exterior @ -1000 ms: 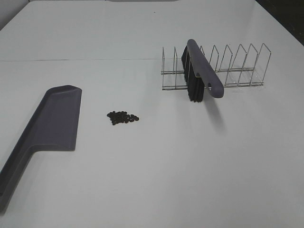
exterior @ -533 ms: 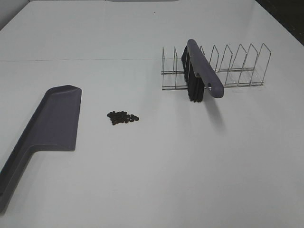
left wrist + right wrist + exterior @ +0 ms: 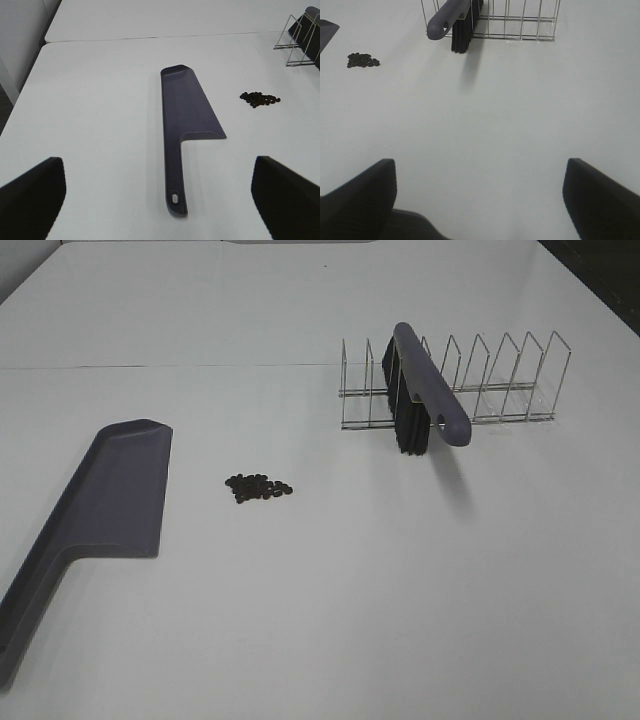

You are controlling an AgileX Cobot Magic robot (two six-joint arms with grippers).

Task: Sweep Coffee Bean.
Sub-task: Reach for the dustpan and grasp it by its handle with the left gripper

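A small pile of dark coffee beans lies on the white table; it also shows in the left wrist view and the right wrist view. A purple-grey dustpan lies flat left of the beans, handle toward the near edge. A purple-grey brush with black bristles rests in a wire rack, handle sticking out forward. My left gripper is open, back from the dustpan handle. My right gripper is open, back from the brush. Neither shows in the exterior view.
The wire rack stands at the back right with several empty slots. A seam runs across the table behind the dustpan. The table's left edge drops off beside the dustpan.
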